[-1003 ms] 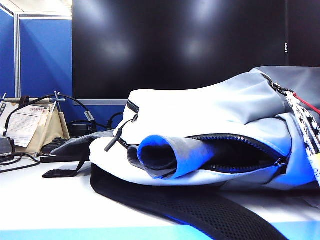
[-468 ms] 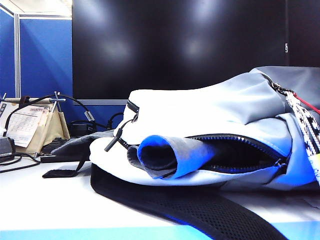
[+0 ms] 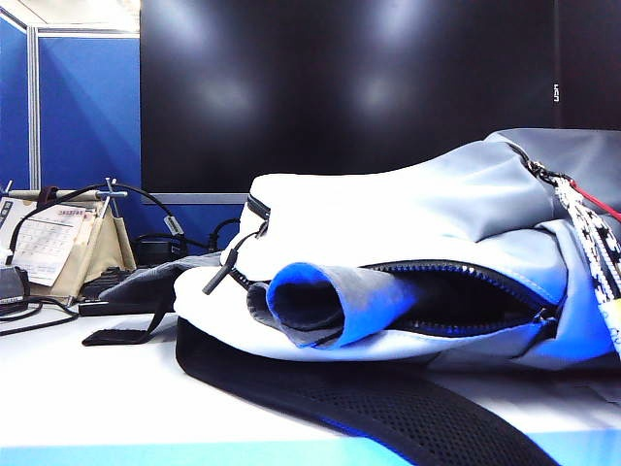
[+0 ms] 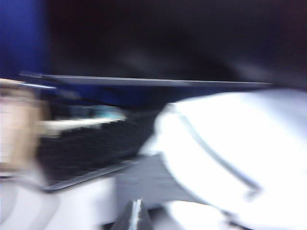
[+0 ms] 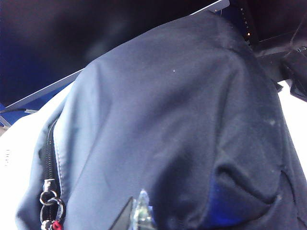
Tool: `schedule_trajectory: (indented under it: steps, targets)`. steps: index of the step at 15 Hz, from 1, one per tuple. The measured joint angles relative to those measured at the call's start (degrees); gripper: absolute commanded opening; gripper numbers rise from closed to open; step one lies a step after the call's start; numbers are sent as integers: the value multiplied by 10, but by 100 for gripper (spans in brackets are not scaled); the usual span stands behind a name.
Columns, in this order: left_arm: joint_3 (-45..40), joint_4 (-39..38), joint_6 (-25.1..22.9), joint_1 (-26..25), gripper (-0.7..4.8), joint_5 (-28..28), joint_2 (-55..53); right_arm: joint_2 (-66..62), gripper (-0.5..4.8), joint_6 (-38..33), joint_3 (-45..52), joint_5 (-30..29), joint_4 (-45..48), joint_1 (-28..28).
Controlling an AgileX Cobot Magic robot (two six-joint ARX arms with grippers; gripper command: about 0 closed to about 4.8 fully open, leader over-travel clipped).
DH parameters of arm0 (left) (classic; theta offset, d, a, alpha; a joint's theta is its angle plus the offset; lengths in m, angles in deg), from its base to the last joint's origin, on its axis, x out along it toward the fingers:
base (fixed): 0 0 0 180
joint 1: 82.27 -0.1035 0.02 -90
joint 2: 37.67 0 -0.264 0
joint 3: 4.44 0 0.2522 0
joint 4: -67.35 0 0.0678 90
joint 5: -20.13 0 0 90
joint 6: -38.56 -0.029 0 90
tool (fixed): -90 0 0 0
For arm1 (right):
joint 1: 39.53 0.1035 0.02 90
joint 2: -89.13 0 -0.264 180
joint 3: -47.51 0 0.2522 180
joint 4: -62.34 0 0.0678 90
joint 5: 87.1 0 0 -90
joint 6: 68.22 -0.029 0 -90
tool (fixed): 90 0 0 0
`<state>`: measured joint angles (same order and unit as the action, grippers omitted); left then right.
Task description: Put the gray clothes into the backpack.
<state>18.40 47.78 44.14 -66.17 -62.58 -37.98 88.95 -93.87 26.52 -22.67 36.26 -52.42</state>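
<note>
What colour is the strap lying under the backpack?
Black mesh strap, under the backpack; exterior view shows it best.

My backpack (image 3: 408, 218) is pale gray-white, with dark zippers and black lining showing inside its open mouth. My gray clothes (image 3: 320, 301) poke out as a medium-gray sleeve whose inside looks blue. A black mesh strap (image 3: 340, 403) lies on my white table (image 3: 87, 398). A black-and-white braided cord tag (image 3: 597, 238) hangs beside 1 thin red cord (image 3: 602, 206). Blue partition panels (image 3: 87, 107) stand to the left of a black screen (image 3: 340, 87).
</note>
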Motion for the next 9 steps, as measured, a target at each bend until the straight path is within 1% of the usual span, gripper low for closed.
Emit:
schedule_trajectory:
  steps: [2, 4, 5, 7, 9]
  targets:
    - [-23, 1, -21, -45, -5, -8, 0, 0, -8, 0, 0, 0, 0, 0]
    - [-53, 8, -31, -93, -4, -13, 0, 0, -8, 0, 0, 0, 0, 0]
    - [-67, 14, -32, -104, -5, -13, 0, 0, -8, 0, 0, 0, 0, 0]
    - [-86, 56, -32, -119, -4, -13, 0, 0, -8, 0, 0, 0, 0, 0]
    - [-87, 64, -34, -140, -4, -17, 0, 0, -8, 0, 0, 0, 0, 0]
